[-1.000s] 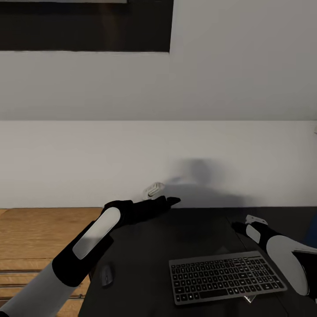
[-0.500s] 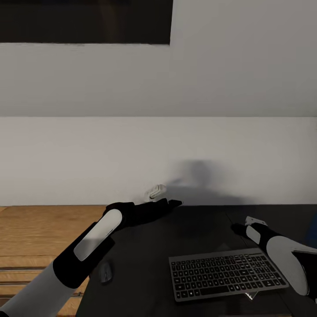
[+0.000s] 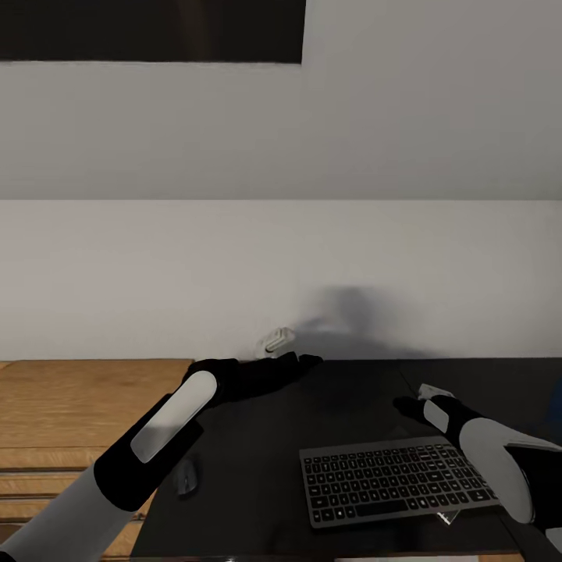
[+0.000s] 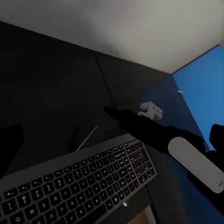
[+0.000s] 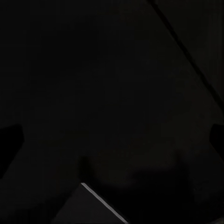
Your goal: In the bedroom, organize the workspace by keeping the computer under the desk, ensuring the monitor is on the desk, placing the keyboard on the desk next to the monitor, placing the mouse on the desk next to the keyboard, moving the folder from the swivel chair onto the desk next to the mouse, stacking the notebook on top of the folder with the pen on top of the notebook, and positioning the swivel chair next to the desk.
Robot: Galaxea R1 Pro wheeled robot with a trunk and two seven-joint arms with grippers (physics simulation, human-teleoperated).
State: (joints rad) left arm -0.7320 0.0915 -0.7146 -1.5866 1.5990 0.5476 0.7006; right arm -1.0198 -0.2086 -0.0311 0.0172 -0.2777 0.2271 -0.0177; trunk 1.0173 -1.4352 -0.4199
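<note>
Flat silver-framed dark-keyed keyboard lay on glossy black desk; small dark mouse sat near left edge. Both grippers hovered; spread unclear, can't tell.

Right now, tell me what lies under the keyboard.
The keyboard rests flat on the black desk. A thin pale sliver pokes out from beneath its front right corner; what it belongs to is covered. The mouse sits apart, at the desk's left edge.

Glossy black desk, matt wood cabinet
Beside desk: cabinet grained (pale); on desk: keyboard, silver-grey frame.
</note>
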